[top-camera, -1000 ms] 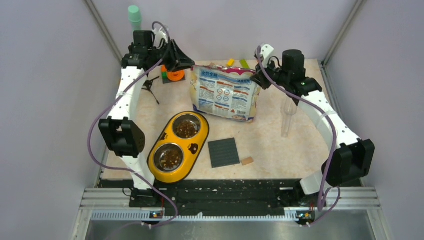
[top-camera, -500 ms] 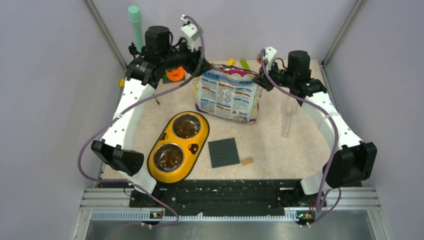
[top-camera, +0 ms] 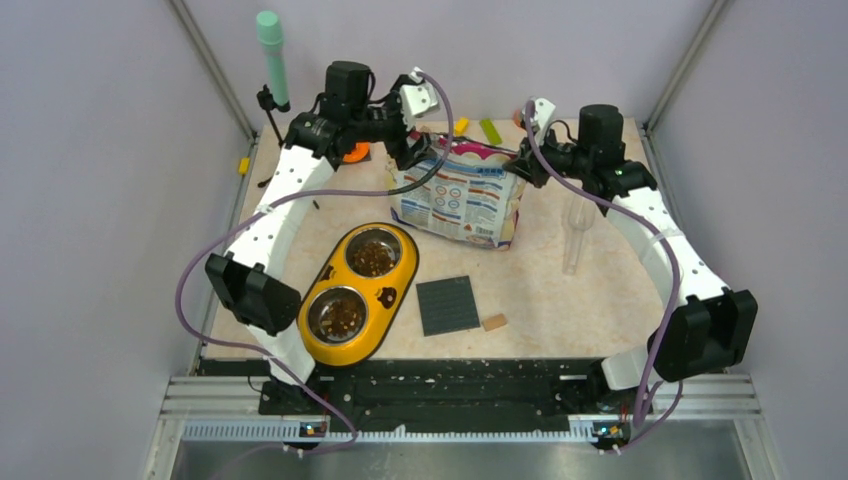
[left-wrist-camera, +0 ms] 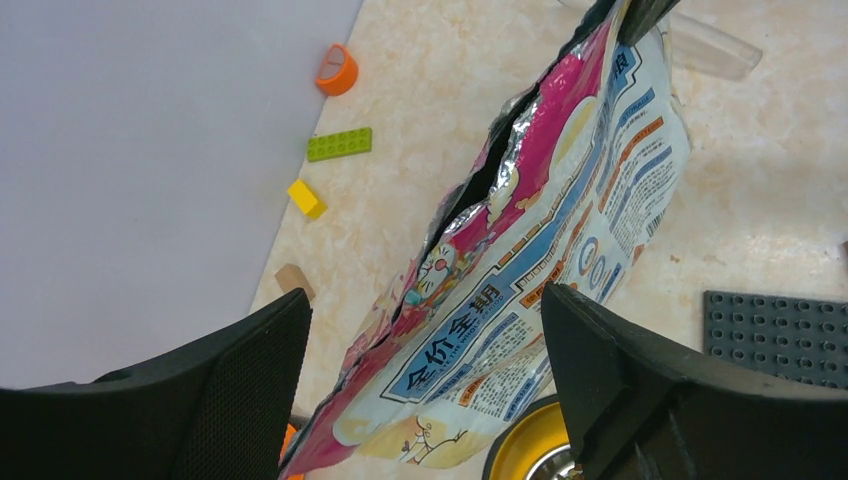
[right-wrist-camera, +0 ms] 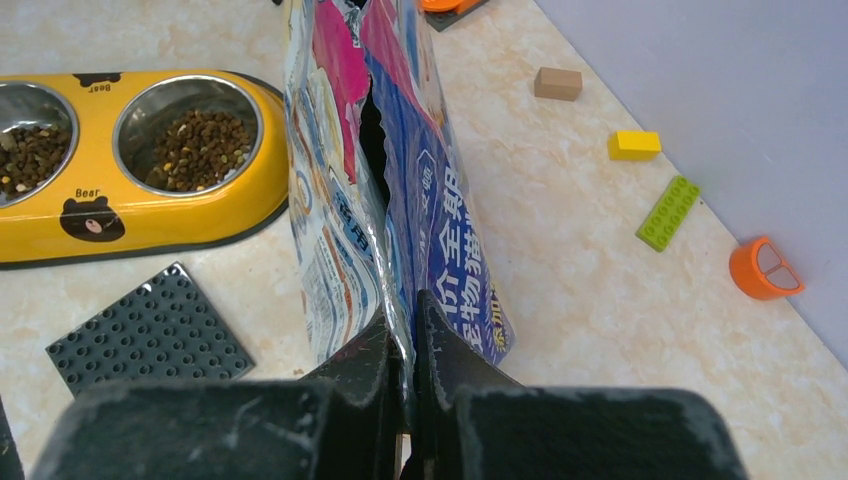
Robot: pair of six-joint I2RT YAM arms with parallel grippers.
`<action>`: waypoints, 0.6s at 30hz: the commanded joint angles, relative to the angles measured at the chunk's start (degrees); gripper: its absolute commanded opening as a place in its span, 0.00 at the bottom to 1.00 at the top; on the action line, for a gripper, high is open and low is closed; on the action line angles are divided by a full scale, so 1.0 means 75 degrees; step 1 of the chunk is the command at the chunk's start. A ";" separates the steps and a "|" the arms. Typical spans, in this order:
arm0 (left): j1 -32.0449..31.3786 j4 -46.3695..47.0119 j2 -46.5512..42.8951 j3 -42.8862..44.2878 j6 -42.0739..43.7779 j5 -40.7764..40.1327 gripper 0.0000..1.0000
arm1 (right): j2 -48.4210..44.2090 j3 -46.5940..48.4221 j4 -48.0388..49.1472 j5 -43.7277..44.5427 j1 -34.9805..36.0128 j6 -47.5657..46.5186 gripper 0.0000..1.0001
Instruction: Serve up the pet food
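I see a beige marbled table [top-camera: 560, 300] boxed on three sides by plain pale lilac walls [top-camera: 90, 200], metal posts [top-camera: 210, 70] at its back corners, a ribbed metal rail [top-camera: 460, 430] along its near edge, under even light.

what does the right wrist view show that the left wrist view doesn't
Only the right wrist view: brown kibble pellets in both steel cups of the yellow double bowl, and the right end effector shut on an edge of the glossy blue-pink foil bag. Only the left wrist view: the left end effector, open, and a clear plastic scoop. Both: the bag, green studded brick, small yellow brick, orange ring, dark grey studded plate, and some bowl rim.
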 commanded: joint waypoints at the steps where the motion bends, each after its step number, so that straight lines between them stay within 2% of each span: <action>1: -0.0014 -0.0185 0.0359 0.0287 0.0773 0.0556 0.89 | -0.0598 0.0162 0.0488 -0.0693 -0.0117 -0.0177 0.00; 8: -0.0014 0.0517 0.0578 -0.0409 0.0690 0.0580 0.87 | -0.0466 0.0399 0.0052 -0.0808 -0.0164 -0.0492 0.00; 11: -0.0038 0.0619 0.0583 -0.0569 0.0516 0.0387 0.79 | -0.0481 0.0428 0.0230 -0.0743 -0.0286 -0.0384 0.00; 13: -0.0037 0.0482 0.0528 -0.0612 0.0482 0.0309 0.60 | -0.0528 0.0397 0.0530 -0.0761 -0.0453 -0.0204 0.00; 14: -0.0038 0.0378 0.0489 -0.0641 0.0475 0.0334 0.39 | -0.0544 0.0394 0.0648 -0.0807 -0.0539 -0.0165 0.00; 15: -0.0038 0.0305 0.0442 -0.0668 0.0466 0.0357 0.12 | -0.0550 0.0402 0.0771 -0.0818 -0.0618 -0.0114 0.00; 16: -0.0038 0.0263 0.0385 -0.0689 0.0387 0.0359 0.00 | -0.0552 0.0419 0.0861 -0.0854 -0.0700 -0.0101 0.00; 18: -0.0038 0.0179 0.0275 -0.0690 0.0195 0.0260 0.00 | -0.0519 0.0539 0.1002 -0.1011 -0.0848 -0.0011 0.00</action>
